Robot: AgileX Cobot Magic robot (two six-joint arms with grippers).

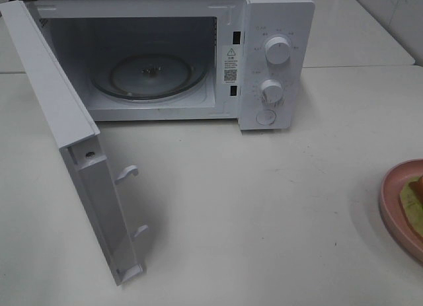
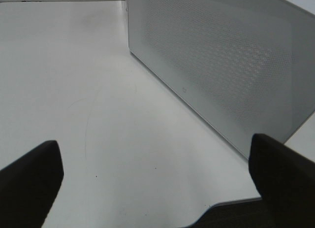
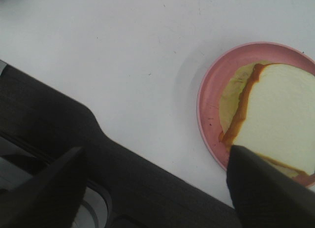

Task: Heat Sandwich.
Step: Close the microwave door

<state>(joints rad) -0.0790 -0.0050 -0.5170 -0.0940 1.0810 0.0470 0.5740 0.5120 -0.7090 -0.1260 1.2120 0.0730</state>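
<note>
Just beyond our right gripper, its jaws spread and empty, the white-bread sandwich waits on its round pink plate; our left gripper, likewise spread, hangs beside the white microwave's open door, cavity ready.

- Pink plate: cut by the right edge of the exterior high view; only its left arc shows.
- Sandwich: a sliver in the same view. In the right wrist view, sandwich runs off the frame edge, one corner covered by a dark finger of the right claw.
- Microwave: top cropped; dial markings and the cavity sticker too small to read.
- Microwave door: partial in the left wrist view, far end out of frame.
- Left claw fingers: tips only, bodies cut off.
- Both arms: unseen in the exterior high view.
</note>
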